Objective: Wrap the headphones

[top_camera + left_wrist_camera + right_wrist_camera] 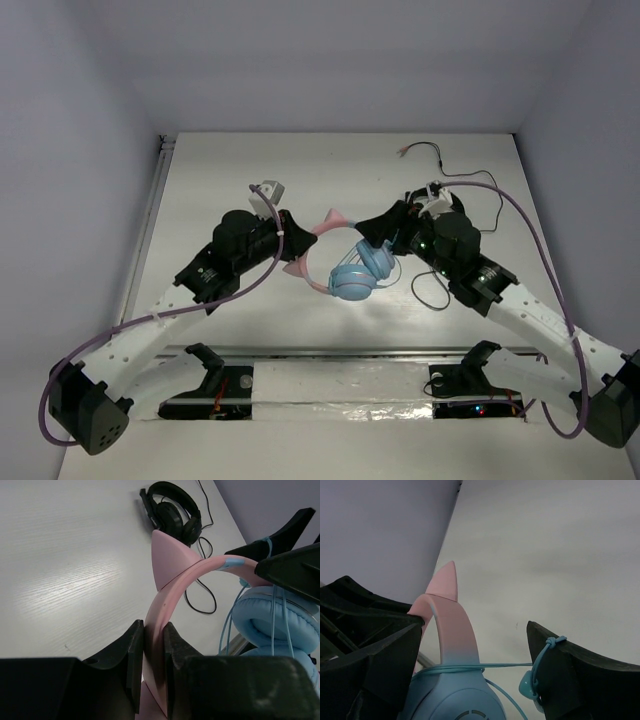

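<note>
The left gripper [154, 647] has its 2 fingers clamped on the pink headband of the headphones [352, 270], mid-table [220, 170]. The right gripper [472, 640] is spread wide, the headband between its fingers and the blue cable [540, 661] looped over 1 finger.

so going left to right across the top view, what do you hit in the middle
left gripper, clamped on the pink headband → light-blue earcups → right gripper, jaws open
</note>
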You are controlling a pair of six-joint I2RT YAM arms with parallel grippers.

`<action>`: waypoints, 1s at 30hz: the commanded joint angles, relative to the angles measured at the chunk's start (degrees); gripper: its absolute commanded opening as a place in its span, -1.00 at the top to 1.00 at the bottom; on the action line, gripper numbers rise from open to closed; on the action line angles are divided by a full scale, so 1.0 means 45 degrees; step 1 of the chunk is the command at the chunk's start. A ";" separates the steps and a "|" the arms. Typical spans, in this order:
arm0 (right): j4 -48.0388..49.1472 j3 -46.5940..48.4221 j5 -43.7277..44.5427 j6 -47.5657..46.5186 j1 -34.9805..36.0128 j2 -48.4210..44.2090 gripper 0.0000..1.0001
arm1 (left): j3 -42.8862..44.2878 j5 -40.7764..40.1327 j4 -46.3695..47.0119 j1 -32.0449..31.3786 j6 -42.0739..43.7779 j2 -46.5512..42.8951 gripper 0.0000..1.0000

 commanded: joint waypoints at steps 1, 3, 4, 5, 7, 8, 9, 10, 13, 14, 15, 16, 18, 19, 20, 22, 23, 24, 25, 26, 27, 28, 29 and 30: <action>0.0157 -0.0834 -0.0729 0.1072 -0.0583 -0.0917 -0.85 | 0.0042 0.0664 0.2883 -0.0002 -0.0845 -0.0335 1.00; 0.2175 -0.0794 -0.2826 0.1909 -0.0859 -0.1269 -0.87 | -0.0270 0.0723 0.3157 -0.0002 -0.0963 -0.0237 1.00; 0.2053 -0.0253 -0.2783 0.2108 -0.0860 -0.1348 -0.85 | -0.0292 0.0723 0.3177 -0.0002 -0.0963 -0.0160 1.00; 0.1742 0.0101 -0.2551 0.2110 -0.0860 -0.1407 -0.87 | -0.0311 0.0704 0.3158 -0.0002 -0.0963 -0.0197 1.00; 0.0884 0.0512 -0.2181 0.2225 -0.0860 -0.1719 -0.87 | -0.0273 0.0626 0.3119 -0.0002 -0.0905 -0.0334 1.00; 0.0764 0.0340 -0.1810 0.2517 -0.0860 -0.1971 -0.87 | -0.0214 0.0529 0.2945 -0.0002 -0.0827 -0.0412 1.00; 0.1594 -0.0454 -0.2135 0.2945 -0.0860 -0.2303 -0.86 | -0.0156 0.0547 0.2885 -0.0002 -0.0768 -0.0413 1.00; 0.1544 -0.0462 -0.2293 0.3124 -0.0860 -0.2248 -0.86 | -0.0155 0.0547 0.2884 -0.0002 -0.0768 -0.0393 1.00; 0.1423 -0.1300 -0.2793 0.3183 -0.1598 -0.2033 -0.85 | -0.0388 0.0664 0.2903 -0.0002 -0.0787 -0.0373 1.00; 0.1620 -0.1341 -0.3691 0.3435 -0.1989 -0.1936 -0.80 | -0.0467 0.0645 0.2962 -0.0002 -0.0748 -0.0432 1.00; 0.1738 -0.0954 -0.4010 0.3341 -0.2148 -0.2051 -0.78 | -0.0584 0.0606 0.2943 -0.0002 -0.0729 -0.0432 1.00; 0.1352 -0.0525 -0.3588 0.2895 -0.2149 -0.2245 -0.78 | -0.0643 0.0567 0.2885 -0.0002 -0.0709 -0.0452 1.00; 0.0340 -0.0208 -0.1703 0.2190 -0.2149 -0.2948 -0.81 | -0.0934 0.0722 0.3117 -0.0002 -0.0748 -0.0724 1.00; 0.0352 -0.0595 -0.1650 0.2188 -0.2149 -0.3124 -0.82 | -0.1014 0.0723 0.3254 -0.0002 -0.0787 -0.0880 1.00; 0.0700 -0.1082 -0.2153 0.2246 -0.2342 -0.3145 -0.80 | -0.1034 0.0684 0.3333 -0.0002 -0.0806 -0.1055 1.00; 0.1228 -0.1825 -0.3598 0.2967 -0.2926 -0.2893 -0.69 | -0.0976 0.0606 0.3275 -0.0002 -0.0729 -0.0980 1.00; 0.1637 -0.1965 -0.4086 0.3124 -0.3162 -0.2814 -0.53 | -0.0956 0.0625 0.3236 -0.0002 -0.0729 -0.0708 1.00; 0.1777 -0.1889 -0.4749 0.3125 -0.3300 -0.2640 -0.51 | -0.0898 0.0741 0.3255 -0.0002 -0.0806 -0.0590 1.00; 0.1333 -0.1327 -0.4717 0.2797 -0.3301 -0.2522 -0.52 | -0.0859 0.1033 0.3313 -0.0002 -0.0865 -0.0492 1.00; 0.0633 -0.0993 -0.4465 0.2368 -0.3301 -0.2385 -0.57 | -0.0839 0.1171 0.3430 -0.0002 -0.0904 -0.0452 1.00; -0.0341 -0.0912 -0.3554 0.2093 -0.3301 -0.2307 -0.61 | -0.0742 0.1346 0.3470 -0.0002 -0.1040 -0.0432 1.00; -0.0409 -0.1066 -0.3177 0.1742 -0.3301 -0.2403 -0.65 | -0.0644 0.1522 0.3431 -0.0002 -0.1060 -0.0413 1.00; -0.0409 -0.1474 -0.2903 0.1565 -0.3301 -0.2520 -0.67 | -0.0489 0.1640 0.3102 -0.0002 -0.1061 -0.0316 1.00; -0.0409 -0.1632 -0.2494 0.1408 -0.3301 -0.2637 -0.67 | -0.0178 0.1622 0.2886 -0.0002 -0.1061 -0.0276 1.00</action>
